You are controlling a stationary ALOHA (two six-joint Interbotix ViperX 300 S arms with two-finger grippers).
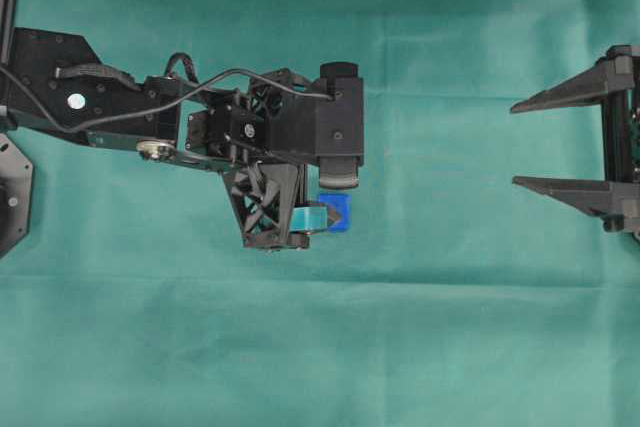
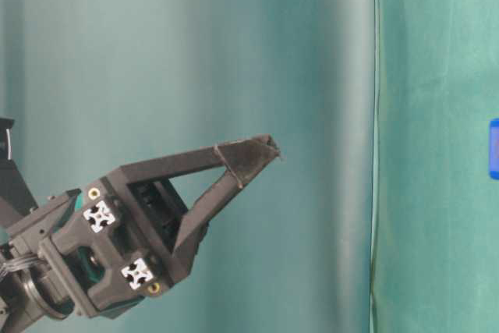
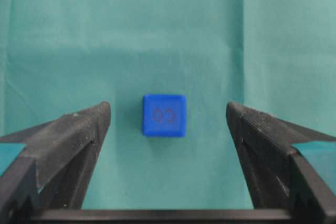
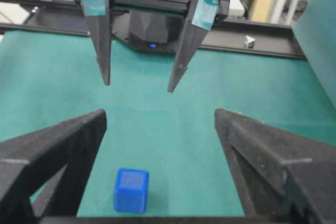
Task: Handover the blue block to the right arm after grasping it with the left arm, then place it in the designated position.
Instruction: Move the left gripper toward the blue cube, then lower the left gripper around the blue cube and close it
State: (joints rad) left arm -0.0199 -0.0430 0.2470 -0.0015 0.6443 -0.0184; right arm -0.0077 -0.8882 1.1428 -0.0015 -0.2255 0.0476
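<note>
Green cloth point(image 1: 450, 347) covered the table, and the blue block point(image 3: 164, 115) sat flat on it — a cube with no long axis, marked face up. The left gripper point(image 4: 139, 82) hung above it, pointing down, teal-taped fingers point(image 4: 104, 51) spread wide and apart from the block. The right gripper point(image 1: 518, 144) waited well off — jaws wide, holding nothing.

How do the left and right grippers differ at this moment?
The left gripper has teal tape on its fingers; the right gripper is all black. The left points down above the blue block; the right lies level, well away from it. Both are open and empty.
</note>
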